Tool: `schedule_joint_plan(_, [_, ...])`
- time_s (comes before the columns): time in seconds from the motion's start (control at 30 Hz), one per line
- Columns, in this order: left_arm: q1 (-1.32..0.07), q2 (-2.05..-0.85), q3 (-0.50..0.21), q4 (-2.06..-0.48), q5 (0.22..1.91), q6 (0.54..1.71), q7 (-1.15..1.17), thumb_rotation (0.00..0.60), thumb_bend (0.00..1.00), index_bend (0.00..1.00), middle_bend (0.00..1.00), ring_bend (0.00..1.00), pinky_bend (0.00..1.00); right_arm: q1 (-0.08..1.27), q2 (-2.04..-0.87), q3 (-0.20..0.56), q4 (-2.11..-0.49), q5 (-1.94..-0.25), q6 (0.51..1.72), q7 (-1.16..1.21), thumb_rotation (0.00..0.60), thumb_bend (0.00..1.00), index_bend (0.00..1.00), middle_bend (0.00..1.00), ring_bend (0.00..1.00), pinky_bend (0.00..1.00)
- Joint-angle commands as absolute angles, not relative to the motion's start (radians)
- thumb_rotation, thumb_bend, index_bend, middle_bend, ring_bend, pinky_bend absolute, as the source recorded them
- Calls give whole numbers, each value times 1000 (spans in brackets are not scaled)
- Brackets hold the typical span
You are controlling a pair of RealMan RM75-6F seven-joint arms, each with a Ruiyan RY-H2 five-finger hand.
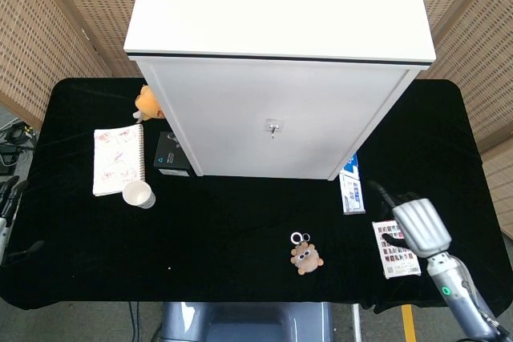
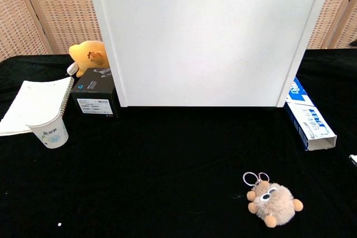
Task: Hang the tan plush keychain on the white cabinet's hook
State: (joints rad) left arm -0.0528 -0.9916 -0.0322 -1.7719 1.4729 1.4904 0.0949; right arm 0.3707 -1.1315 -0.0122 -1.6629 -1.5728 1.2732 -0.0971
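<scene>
My right robot hand (image 1: 417,226) hangs over the right part of the black worktop (image 1: 240,222), its silver back turned up toward the head camera and its wrist and forearm trailing off toward the lower right corner. It sits above the card of small pictures (image 1: 394,252), covering that card's upper edge, with dark fingertips (image 1: 377,190) poking out toward the blue and white box (image 1: 351,185). The fingers are mostly tucked under the back of the hand, so I cannot tell whether they are spread or curled; nothing shows in its grasp. My left robot hand (image 1: 8,218) barely shows at the left edge, beside the worktop, only dark finger shapes, too little to judge. The tan plush keychain (image 1: 304,256) lies flat on the worktop in front of the white cabinet (image 1: 276,62), its ring pointing toward the cabinet, well apart from my right hand. The cabinet's hook (image 1: 273,127) sits on the front face.
</scene>
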Motion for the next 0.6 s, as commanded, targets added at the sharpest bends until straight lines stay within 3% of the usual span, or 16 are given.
schedule_joint_plan(0.03, [-62, -1000, -40, -1768, 1450, 1473, 106, 600, 0, 0, 0, 0, 0, 519, -1188, 29, -1698, -1533, 1044, -139, 600, 201, 374, 867, 848, 963])
schedule_joint_plan(0.13, [-70, -1005, -49, -1764, 1423, 1457, 113, 600, 0, 0, 0, 0, 0, 584, -1258, 56, -1671, -1435, 909, -166, 600, 292, 456, 892, 873, 998])
schedule_joint_plan(0.3, [-75, -1009, -54, -1761, 1402, 1444, 116, 600, 0, 0, 0, 0, 0, 645, -1357, 90, -1616, -1281, 795, -212, 600, 366, 499, 905, 885, 1000])
schedule_joint_plan(0.43, [-82, -1011, -55, -1759, 1391, 1429, 120, 600, 0, 0, 0, 0, 0, 682, -1415, 106, -1590, -1172, 753, -260, 600, 428, 574, 911, 892, 1000])
schedule_joint_plan(0.6, [-90, -1013, -55, -1756, 1383, 1413, 124, 600, 0, 0, 0, 0, 0, 724, -1487, 108, -1550, -1035, 750, -363, 600, 491, 581, 913, 893, 1000])
